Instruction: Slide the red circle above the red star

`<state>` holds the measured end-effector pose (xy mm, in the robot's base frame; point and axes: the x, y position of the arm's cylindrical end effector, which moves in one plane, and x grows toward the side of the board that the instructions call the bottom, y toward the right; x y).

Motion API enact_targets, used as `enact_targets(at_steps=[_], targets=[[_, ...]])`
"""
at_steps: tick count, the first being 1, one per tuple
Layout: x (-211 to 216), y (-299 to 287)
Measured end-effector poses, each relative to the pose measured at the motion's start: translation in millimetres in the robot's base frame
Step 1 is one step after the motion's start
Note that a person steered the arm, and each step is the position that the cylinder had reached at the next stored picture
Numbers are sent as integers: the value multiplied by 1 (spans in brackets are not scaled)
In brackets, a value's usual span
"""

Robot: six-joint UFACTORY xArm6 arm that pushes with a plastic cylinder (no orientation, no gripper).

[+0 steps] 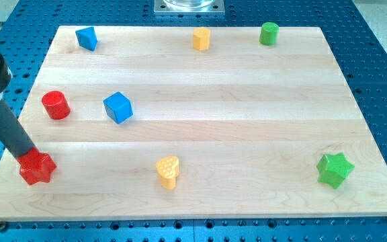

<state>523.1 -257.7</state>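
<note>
Pale wooden board (200, 134), upright glossy red circle (56, 105) above red star (37, 168), my tip (29, 158) touching the star.

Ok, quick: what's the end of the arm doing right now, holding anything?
No gripper, so nothing is held: my tip is down at the red star, on its top-left edge, below the red circle.

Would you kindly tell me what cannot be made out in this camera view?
- My tip: its very end meets the red star, so real contact cannot be told.
- Rod: its upper part is cut off by the view's left edge.
- Metal mount: cropped by the view's top.
</note>
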Motion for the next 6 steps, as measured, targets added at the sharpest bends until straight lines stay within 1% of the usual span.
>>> enact_targets(at_steps=[1, 2, 3, 4, 5, 6], targets=[[-60, -11], [-132, -9], [-143, 27], [-104, 30], [-66, 13], [-94, 9]])
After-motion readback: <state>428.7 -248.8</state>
